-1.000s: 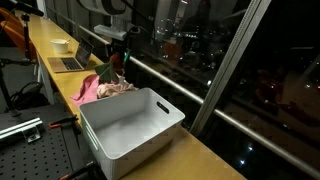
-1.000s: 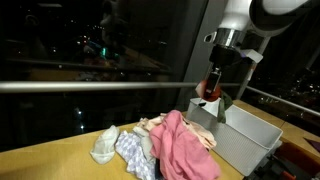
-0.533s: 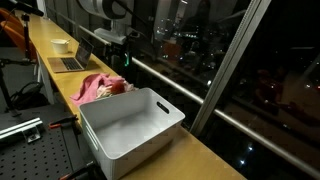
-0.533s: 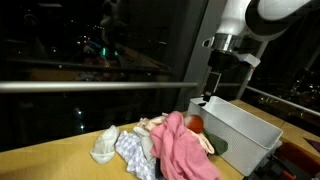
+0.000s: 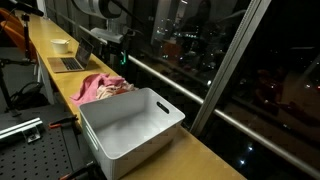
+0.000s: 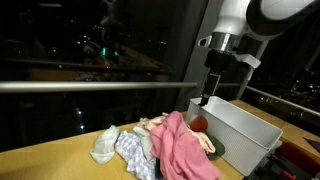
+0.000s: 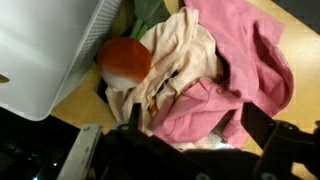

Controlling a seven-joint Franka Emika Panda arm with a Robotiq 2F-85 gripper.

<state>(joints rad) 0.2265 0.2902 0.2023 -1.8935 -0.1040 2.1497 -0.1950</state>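
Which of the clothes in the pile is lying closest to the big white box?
The beige one, right beside the white box. The pink piece lies farther out.

Wooden counter (image 5: 62, 88): clothes pile (image 5: 103, 88), white bin (image 5: 150, 142)

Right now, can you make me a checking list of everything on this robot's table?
surface: wooden counter running along a window.
job's things: pile of clothes beside the white bin; it holds a pink garment, a cream garment and a red-orange thing next to the bin.
clutter: laptop and bowl farther along.
grippers: gripper open, above the pile, holding nothing.
cables: black ones at the left of the counter.
surroundings: dark window, city lights outside.
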